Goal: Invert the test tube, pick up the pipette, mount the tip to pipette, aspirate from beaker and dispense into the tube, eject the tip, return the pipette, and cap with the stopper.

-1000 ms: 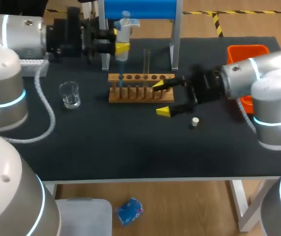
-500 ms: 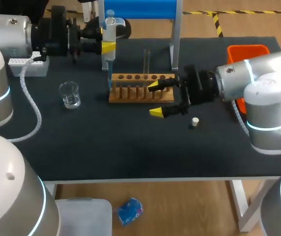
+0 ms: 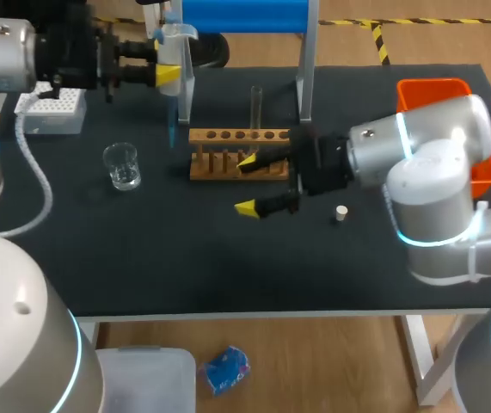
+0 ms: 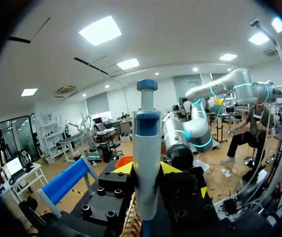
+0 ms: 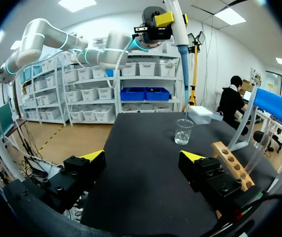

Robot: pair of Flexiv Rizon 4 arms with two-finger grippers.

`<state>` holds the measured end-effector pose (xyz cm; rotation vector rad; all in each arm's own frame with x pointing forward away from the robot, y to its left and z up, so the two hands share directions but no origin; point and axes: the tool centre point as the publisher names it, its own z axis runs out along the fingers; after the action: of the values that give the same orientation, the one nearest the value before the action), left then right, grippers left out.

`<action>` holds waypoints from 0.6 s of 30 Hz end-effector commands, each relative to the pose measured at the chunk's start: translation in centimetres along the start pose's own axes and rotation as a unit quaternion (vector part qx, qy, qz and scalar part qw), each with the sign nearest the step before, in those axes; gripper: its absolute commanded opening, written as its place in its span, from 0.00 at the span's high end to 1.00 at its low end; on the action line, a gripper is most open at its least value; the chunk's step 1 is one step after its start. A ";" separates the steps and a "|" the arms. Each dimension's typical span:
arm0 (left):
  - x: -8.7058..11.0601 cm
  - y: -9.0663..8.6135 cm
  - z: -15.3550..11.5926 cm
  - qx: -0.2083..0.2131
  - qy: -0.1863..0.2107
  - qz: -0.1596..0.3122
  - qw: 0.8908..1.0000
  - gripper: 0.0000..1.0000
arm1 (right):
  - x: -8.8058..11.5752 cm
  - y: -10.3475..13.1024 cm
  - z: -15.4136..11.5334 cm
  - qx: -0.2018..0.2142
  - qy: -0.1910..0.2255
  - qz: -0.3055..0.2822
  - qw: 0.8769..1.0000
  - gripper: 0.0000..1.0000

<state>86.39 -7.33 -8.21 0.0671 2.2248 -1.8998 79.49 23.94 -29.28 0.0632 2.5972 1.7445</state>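
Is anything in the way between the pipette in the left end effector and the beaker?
Nothing visible does. The left end effector holds the pipette raised, and only bare table lies between its tip and the beaker.

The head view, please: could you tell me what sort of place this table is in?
Probably a robot laboratory bench: a rack with a test tube, a beaker nearby, and a pipette in the left gripper.

A laboratory bench: the black-topped table (image 3: 228, 267) bears a wooden test tube rack (image 3: 219, 165), a tall clear glass tube (image 3: 256, 107), a small glass beaker (image 3: 122, 166) and a white pipette-tip box (image 3: 52, 110)
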 end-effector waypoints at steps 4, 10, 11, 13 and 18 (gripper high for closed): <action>-1.4 1.6 -3.9 0.018 -0.006 -0.013 1.000 1.00 | -1.1 -0.9 5.1 0.001 -0.008 0.008 1.000 0.00; -2.5 3.5 -5.1 0.021 -0.015 -0.024 0.999 1.00 | -2.1 -1.8 8.1 0.010 -0.020 0.018 1.000 0.00; -2.7 3.7 -5.2 0.022 -0.016 -0.024 0.999 1.00 | -2.3 -2.0 8.5 0.011 -0.021 0.022 0.999 0.00; -3.2 4.1 -5.4 0.024 -0.018 -0.027 0.999 1.00 | -2.6 -2.3 9.5 0.008 -0.021 0.029 0.999 0.00; -4.3 5.3 -6.1 0.021 -0.026 -0.034 0.999 1.00 | -3.2 -2.9 11.9 0.025 -0.022 0.035 0.999 0.00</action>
<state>89.92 -0.35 -11.16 -0.0576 2.1754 -1.9500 82.25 29.42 -34.50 0.1935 2.6217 1.7064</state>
